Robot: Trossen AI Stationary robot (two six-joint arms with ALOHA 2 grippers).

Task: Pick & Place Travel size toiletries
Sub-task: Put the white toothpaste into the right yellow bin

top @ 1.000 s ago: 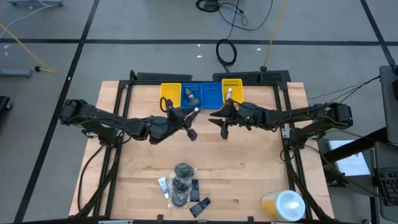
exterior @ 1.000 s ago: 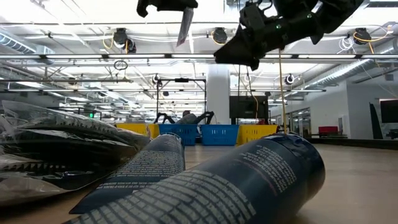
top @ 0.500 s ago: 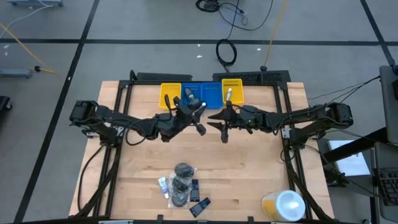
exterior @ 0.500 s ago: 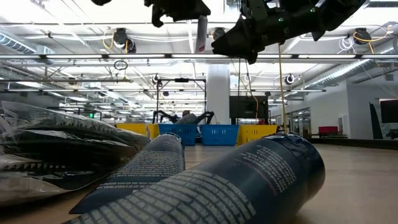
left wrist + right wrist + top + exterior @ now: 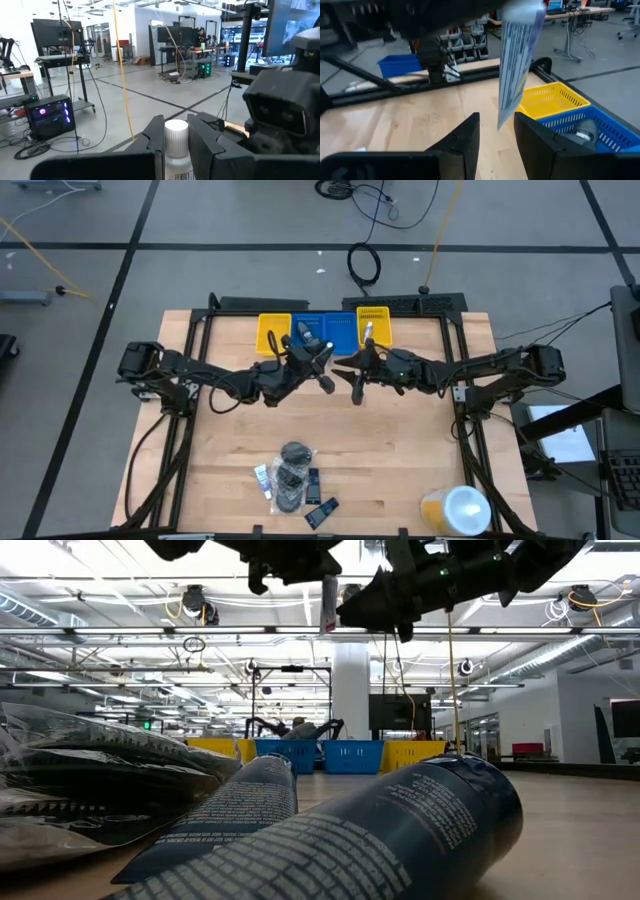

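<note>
My left gripper [image 5: 316, 364] is high above the table's middle, just short of the bins, shut on a small white-capped tube [image 5: 328, 606]. That tube also hangs into the right wrist view as a striped tube [image 5: 517, 60]. My right gripper [image 5: 356, 372] faces it from the right from lower down; it is open [image 5: 497, 135] with nothing between its fingers. Several more travel size toiletries, tubes, dark bottles and packets, lie in a pile [image 5: 291, 480] near the front edge. In the low view they show close up as the pile [image 5: 330, 830]. My left gripper pinches the tube between its two fingers just below the white cap [image 5: 176, 134]. The cap stands up between the fingertips [image 5: 152, 142]. The fingers come in level from the table's left. The tube's body hangs below them, its flat end [image 5: 503, 120] lowest, clear of the table.
Yellow bins [image 5: 272, 330] [image 5: 374, 323] and blue bins [image 5: 340, 330] stand in a row at the far edge. One blue bin [image 5: 307, 332] holds some items. A large yellow container with a white lid [image 5: 456, 510] lies at the front right. Bare wood lies between the grippers and the pile.
My left gripper has moved toward the table's right and far edge, nearer the bins and my right gripper. It carried the tube, which still hangs clear of the table. Most of this move came early in the second. My right gripper has kept its place.
</note>
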